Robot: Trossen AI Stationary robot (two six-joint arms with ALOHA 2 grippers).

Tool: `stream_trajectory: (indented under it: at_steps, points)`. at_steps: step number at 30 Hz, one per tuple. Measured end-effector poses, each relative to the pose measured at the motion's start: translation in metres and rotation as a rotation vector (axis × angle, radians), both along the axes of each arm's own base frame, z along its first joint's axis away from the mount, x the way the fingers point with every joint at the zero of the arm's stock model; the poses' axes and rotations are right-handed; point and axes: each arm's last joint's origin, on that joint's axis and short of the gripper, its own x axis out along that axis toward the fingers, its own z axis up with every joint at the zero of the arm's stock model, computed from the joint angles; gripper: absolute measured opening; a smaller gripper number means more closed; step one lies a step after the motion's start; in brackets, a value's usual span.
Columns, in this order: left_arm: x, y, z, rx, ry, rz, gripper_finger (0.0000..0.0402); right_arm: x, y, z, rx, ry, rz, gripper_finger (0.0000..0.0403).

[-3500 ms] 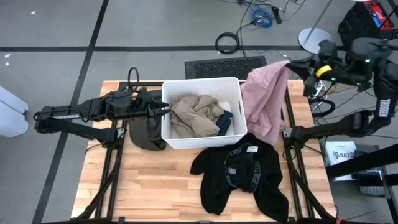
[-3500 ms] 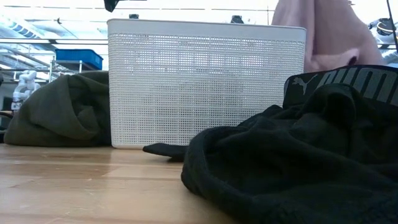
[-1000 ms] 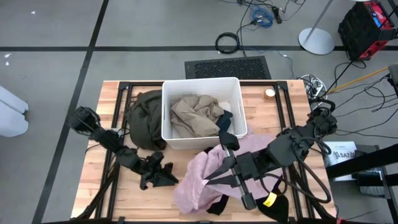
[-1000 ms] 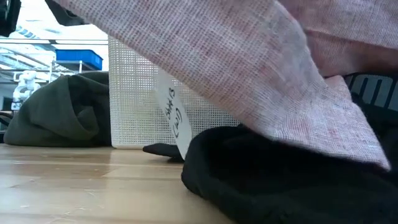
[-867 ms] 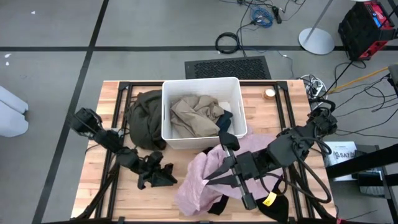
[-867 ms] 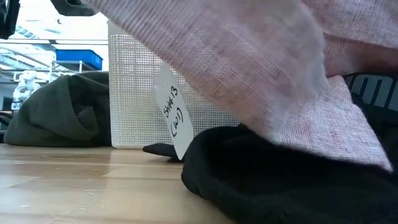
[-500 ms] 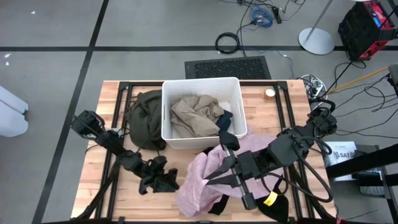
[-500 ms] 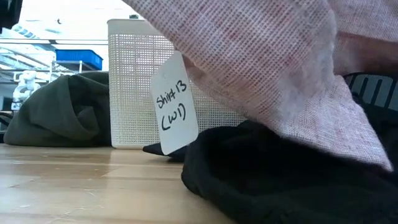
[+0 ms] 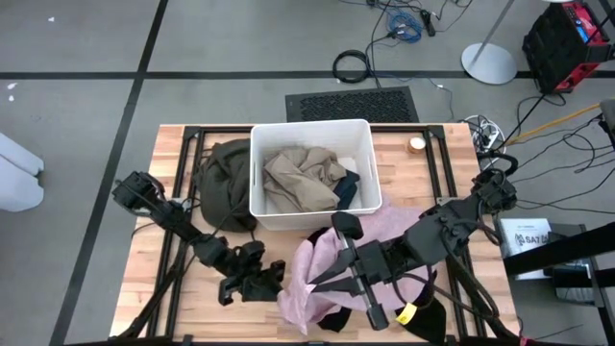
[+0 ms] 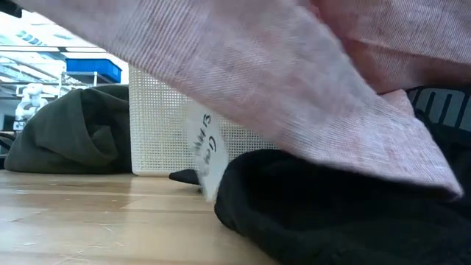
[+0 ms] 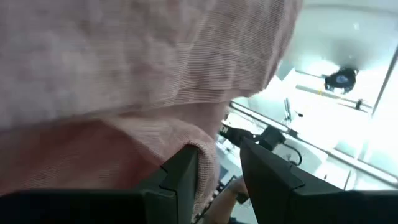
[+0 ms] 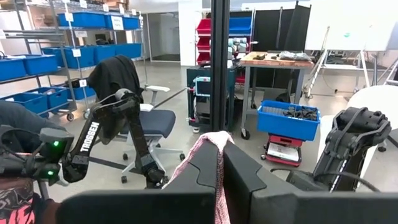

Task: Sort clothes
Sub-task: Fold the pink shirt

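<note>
Pink garment (image 10: pixel 294 81) with blurred handwritten tag (image 10: pixel 206 151)

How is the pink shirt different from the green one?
The pink shirt hangs from the right gripper, draped over the black garment; the green one lies bunched on the table beside the white bin. Pink is pale, green dark. Both are soft cloth outside the bin.
</note>
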Motion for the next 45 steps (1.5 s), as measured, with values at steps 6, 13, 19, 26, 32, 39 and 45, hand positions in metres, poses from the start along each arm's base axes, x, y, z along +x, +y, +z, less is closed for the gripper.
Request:
stream_trajectory:
  at_steps: [6,13,19,26,32,39,45]
  points:
    - [0.003,-0.002,-0.006,0.09,0.027,0.024,0.0101,-0.002,0.003,-0.001,-0.002,0.008,0.008,0.0]
    - [0.007,-0.008,-0.021,0.17,0.176,0.004,0.0007,-0.002,0.003,-0.002,-0.005,0.016,0.005,0.0]
    - [-0.012,-0.014,0.005,0.183,0.063,-0.031,0.0004,-0.005,0.004,-0.017,0.019,0.199,0.005,0.001]
    - [-0.054,-0.022,0.041,0.288,0.041,0.07,0.0002,0.001,0.007,-0.065,0.101,0.606,-0.128,0.0062]
    - [-0.088,-0.026,0.045,0.384,0.261,0.18,0.0001,0.025,0.024,-0.115,0.099,0.877,-0.054,0.0125]
    - [-0.125,-0.027,0.025,0.45,0.57,0.297,0.0001,0.02,0.03,-0.153,0.042,1.198,-0.09,0.0168]
    - [-0.143,-0.027,-0.012,0.526,0.833,0.314,0.0,0.002,0.04,-0.16,-0.182,1.094,-0.323,0.0171]
